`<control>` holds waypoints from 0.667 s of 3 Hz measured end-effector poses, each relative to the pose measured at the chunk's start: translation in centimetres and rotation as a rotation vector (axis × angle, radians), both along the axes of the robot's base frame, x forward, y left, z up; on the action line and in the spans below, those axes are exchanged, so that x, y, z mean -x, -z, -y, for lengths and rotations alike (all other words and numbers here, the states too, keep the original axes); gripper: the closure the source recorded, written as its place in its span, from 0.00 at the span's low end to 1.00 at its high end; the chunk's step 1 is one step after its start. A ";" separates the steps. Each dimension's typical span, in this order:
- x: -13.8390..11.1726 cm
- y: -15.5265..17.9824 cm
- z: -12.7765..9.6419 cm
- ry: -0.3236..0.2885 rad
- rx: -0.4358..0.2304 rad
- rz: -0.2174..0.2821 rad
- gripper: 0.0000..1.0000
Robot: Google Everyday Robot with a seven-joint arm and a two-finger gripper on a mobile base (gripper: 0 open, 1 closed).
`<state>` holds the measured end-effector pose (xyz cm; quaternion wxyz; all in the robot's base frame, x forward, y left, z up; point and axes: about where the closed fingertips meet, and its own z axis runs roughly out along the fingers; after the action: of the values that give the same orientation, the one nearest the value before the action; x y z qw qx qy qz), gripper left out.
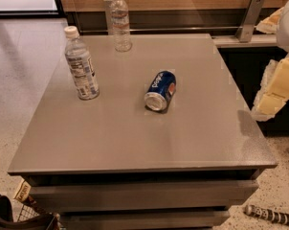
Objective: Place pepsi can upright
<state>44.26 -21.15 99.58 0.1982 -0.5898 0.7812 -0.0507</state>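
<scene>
First, at the lower left corner, we list a wire basket [21, 213] on the speckled floor, cut off by the frame edge.

Item two: a grey square table [135, 143] with drawer fronts below its top, filling most of the view.

Item three: a clear water bottle [81, 66] with a white cap and a printed label, upright near the table's left edge.

Item four: a second clear bottle [120, 23], also capped white and upright, at the table's far edge, behind and right of the first.

Item five: the pepsi can [161, 91], dark blue with white lettering, lying on its side near the middle of the tabletop, a little right of centre. One silver end faces the table's near edge and the body points toward the far edge. It touches neither bottle.

Item six: a metal bracket [250, 17], leaning against the wall beyond the table's far right corner.

Item seven: the gripper [274, 91], pale yellow and white, at the right frame edge, outside the table's right side. It sits to the right of the can and well apart from it, with bare tabletop between them. The claw is spread.

Item eight: a striped cylindrical object [269, 215] lying on the floor at the lower right.
</scene>
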 end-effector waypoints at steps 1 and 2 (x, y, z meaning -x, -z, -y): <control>-3.0 0.5 -0.8 0.121 -0.196 0.020 0.00; -5.7 1.7 -1.8 0.257 -0.389 -0.024 0.00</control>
<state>49.99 -19.31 97.88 0.2907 -0.4367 0.8473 0.0829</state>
